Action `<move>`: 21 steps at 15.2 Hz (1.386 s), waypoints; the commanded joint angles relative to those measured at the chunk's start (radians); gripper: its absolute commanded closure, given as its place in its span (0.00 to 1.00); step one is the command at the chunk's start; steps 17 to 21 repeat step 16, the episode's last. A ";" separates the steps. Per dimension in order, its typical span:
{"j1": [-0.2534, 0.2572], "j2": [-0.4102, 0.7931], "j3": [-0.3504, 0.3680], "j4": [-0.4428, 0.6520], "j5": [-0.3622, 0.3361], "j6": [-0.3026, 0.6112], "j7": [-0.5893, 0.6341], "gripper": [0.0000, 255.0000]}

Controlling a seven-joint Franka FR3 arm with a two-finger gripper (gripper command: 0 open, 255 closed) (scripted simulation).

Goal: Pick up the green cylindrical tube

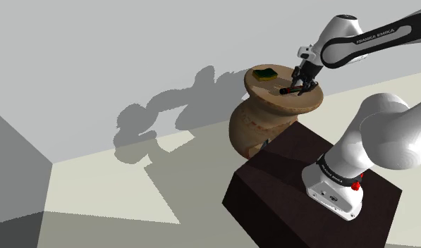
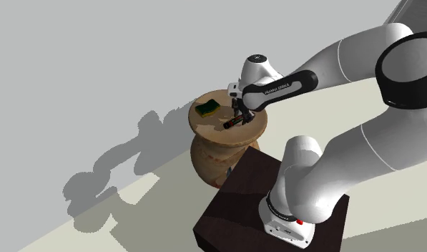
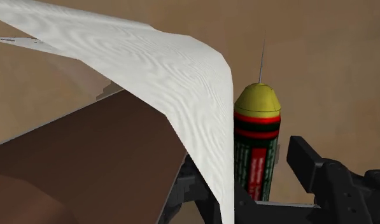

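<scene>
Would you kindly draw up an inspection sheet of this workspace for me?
Surface: round wooden table on a pedestal, beside the dark stand.
Job's things: dark green tube with red bands and a yellow cap, lying on the table top.
Clutter: green and yellow sponge, apart from the tube.
Grippers: gripper down at the tube, jaws open to either side; a gap shows beside one jaw.
Cables: nothing seen.
Surroundings: grey wall, pale floor; an unidentified white wavy shape close to the wrist camera.

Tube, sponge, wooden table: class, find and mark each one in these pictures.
Tube (image 3: pixel 257 156): wrist view, green body below the yellow cap.
Sponge (image 1: pixel 264 73): shoulder view, top face.
Wooden table (image 2: pixel 208 127): second exterior view, round top.
</scene>
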 commanded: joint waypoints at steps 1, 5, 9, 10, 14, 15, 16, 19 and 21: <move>-0.014 -0.020 0.021 0.007 -0.001 -0.022 0.002 1.00; -0.045 -0.072 0.078 0.026 0.005 -0.098 0.005 1.00; -0.067 -0.117 0.127 0.050 0.017 -0.169 0.006 1.00; -0.071 -0.127 0.139 0.056 0.021 -0.187 0.005 1.00; -0.085 -0.162 0.182 0.084 0.037 -0.253 0.004 1.00; -0.085 -0.164 0.183 0.085 0.037 -0.255 0.004 1.00; -0.085 -0.164 0.183 0.085 0.037 -0.255 0.004 1.00; -0.085 -0.164 0.183 0.085 0.037 -0.255 0.004 1.00; -0.085 -0.164 0.183 0.085 0.037 -0.255 0.004 1.00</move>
